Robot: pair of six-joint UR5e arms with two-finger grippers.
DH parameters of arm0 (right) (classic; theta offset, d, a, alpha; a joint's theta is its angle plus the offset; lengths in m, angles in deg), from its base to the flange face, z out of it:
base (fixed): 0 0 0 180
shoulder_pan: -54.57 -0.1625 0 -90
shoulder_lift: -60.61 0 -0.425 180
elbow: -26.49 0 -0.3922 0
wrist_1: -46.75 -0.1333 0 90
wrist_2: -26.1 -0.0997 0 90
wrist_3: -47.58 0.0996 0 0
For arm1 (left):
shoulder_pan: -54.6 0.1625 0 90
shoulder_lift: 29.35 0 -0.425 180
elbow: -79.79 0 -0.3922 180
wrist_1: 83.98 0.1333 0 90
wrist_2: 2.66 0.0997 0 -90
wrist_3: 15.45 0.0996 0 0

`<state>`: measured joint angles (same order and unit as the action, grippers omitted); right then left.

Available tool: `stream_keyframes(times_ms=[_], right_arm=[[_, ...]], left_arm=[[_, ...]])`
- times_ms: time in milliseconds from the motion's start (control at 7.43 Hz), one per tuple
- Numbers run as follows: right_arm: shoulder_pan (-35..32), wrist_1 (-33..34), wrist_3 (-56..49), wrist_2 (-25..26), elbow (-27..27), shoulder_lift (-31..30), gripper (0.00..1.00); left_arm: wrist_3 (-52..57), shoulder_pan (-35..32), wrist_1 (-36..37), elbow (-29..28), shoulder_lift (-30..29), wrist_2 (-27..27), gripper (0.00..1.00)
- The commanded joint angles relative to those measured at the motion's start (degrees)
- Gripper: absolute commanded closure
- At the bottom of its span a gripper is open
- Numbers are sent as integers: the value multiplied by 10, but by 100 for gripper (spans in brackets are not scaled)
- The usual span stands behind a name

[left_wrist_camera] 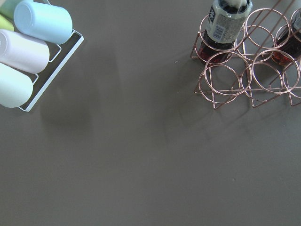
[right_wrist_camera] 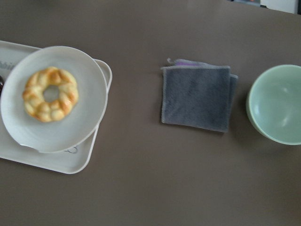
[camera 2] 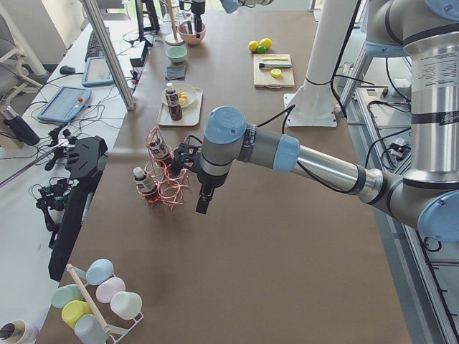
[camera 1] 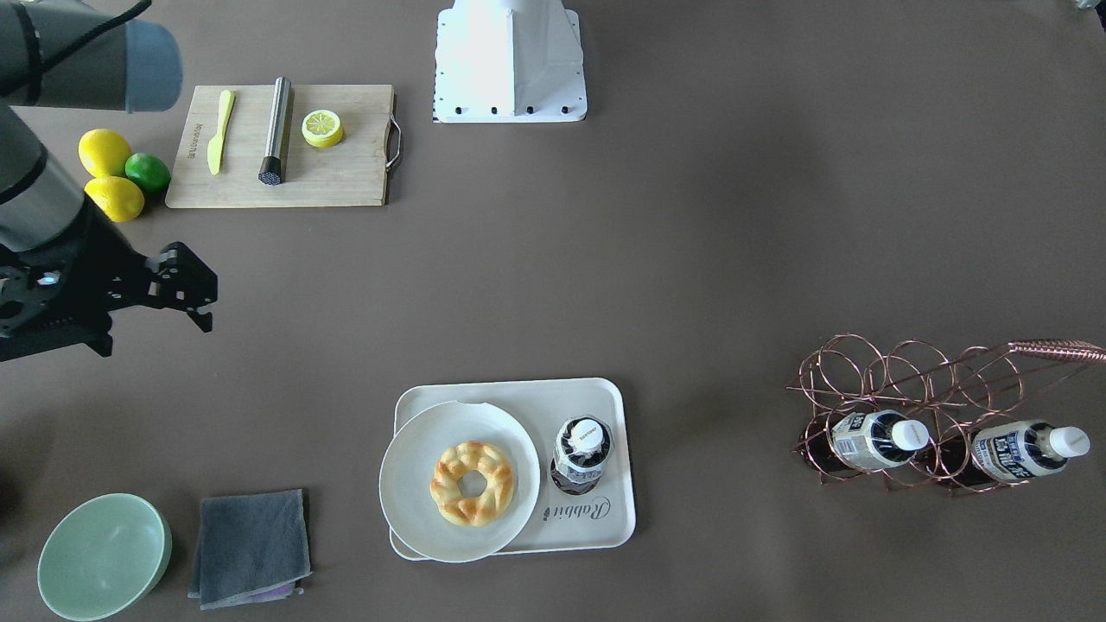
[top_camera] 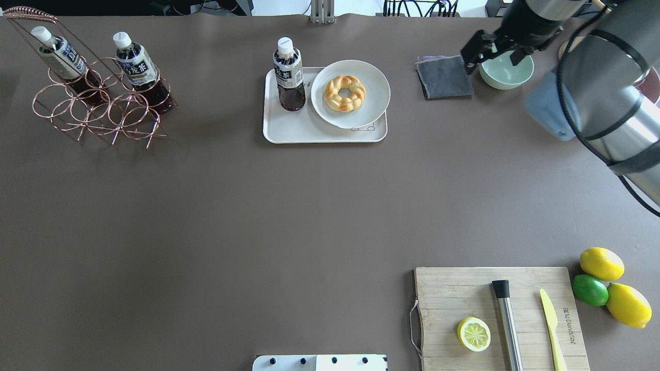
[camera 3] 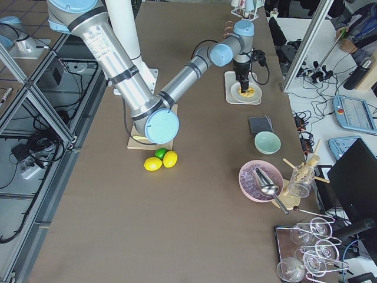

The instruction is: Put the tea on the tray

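**Overhead exterior: tea upright on the tray, both grippers clear of it**

Far left, a copper wire rack (top_camera: 103, 111) of thin open rings cradles two spare bottles (top_camera: 136, 64). Both stand upright, with their white caps high. The left gripper (camera 2: 181, 156) shows only in the exterior left view, just beside that rack on the robot's side. Its fingers are spread.

In the middle, the tea (top_camera: 289, 77) stands on the left part of the tray (top_camera: 309, 134), long axis vertical and cap up. It is smooth clear plastic with dark reddish-brown drink, a white ribbed cap and a paper-white label. The tray is matte cream plastic with rounded corners and a low rim. A round white plate (top_camera: 374, 87) sits just beside the tea, laps over the tray's rim and carries a braided ring pastry (top_camera: 344, 93).

Right of these lie a folded grey cloth (top_camera: 444, 77), soft and nappy, and a glossy pale green bowl (top_camera: 508, 77). The right gripper (top_camera: 491, 51) hangs above them, fingers spread with nothing between. The tea lies well apart to its left, beyond the plate.

By this layout the placing looks done. If another bottle is wanted, the left arm is nearer and would need to grasp across an upright axis.
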<state>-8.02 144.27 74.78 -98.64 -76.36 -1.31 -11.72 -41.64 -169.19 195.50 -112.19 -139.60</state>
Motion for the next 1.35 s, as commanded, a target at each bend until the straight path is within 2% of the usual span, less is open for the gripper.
stream_keyframes(times_ms=[0,269,673,942,1211], right_arm=[[-139,-3,-203,-90,-30,-168,0],[-192,-3,-310,-87,-26,-235,0],[-246,-22,-431,-88,44,-279,0],[-291,-46,-463,-95,42,-311,0],[-314,-47,-463,-98,40,-314,0]], left_arm=[[7,-29,-1,-5,7,0,3],[124,-85,0,6,50,-1,3],[127,-75,4,-1,55,39,3],[109,-70,12,-13,51,42,3],[99,-41,8,-47,37,40,3]])
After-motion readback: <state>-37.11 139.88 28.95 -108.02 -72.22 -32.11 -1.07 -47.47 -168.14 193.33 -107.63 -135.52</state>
